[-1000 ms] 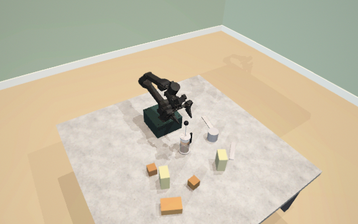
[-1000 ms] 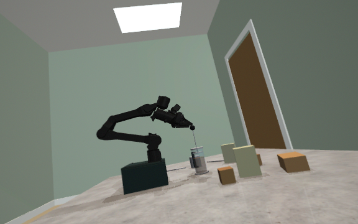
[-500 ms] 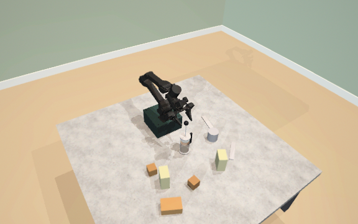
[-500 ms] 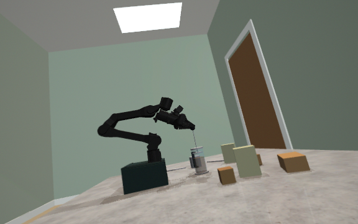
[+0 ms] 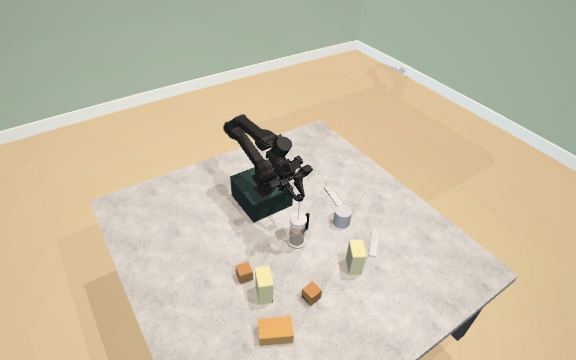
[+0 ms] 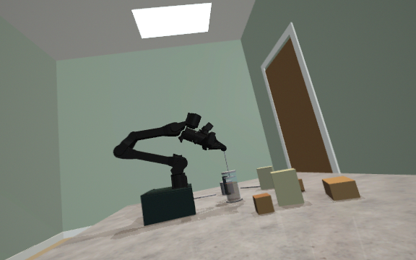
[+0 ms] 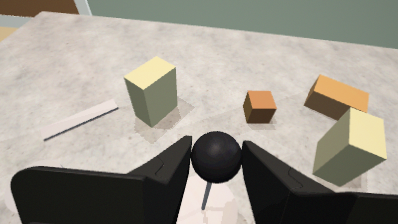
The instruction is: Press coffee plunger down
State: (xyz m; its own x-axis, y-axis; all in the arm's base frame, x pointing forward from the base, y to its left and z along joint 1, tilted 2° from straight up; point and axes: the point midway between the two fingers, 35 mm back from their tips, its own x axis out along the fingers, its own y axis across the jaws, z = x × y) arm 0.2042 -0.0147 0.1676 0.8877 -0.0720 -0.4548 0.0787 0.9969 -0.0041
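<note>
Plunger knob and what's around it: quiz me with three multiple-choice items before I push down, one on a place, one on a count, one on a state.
1. Where is the plunger knob?
A. Between the jaws
B. Lying on the table
C. Behind the green base

2. How many pale yellow-green blocks stand on the table?
A. One
B. Two
C. Four

3. How does the plunger rod stand?
A. Fully pushed in
B. Snapped off
C. Raised above the press lid

Answers:
1. A: the wrist view shows the black ball with a jaw against each side, so the gripper is closed on it.
2. B: the top view shows one block and another.
3. C: the exterior view shows bare rod running from the gripper down to the coffee press, so the press-down is not yet done.
</note>
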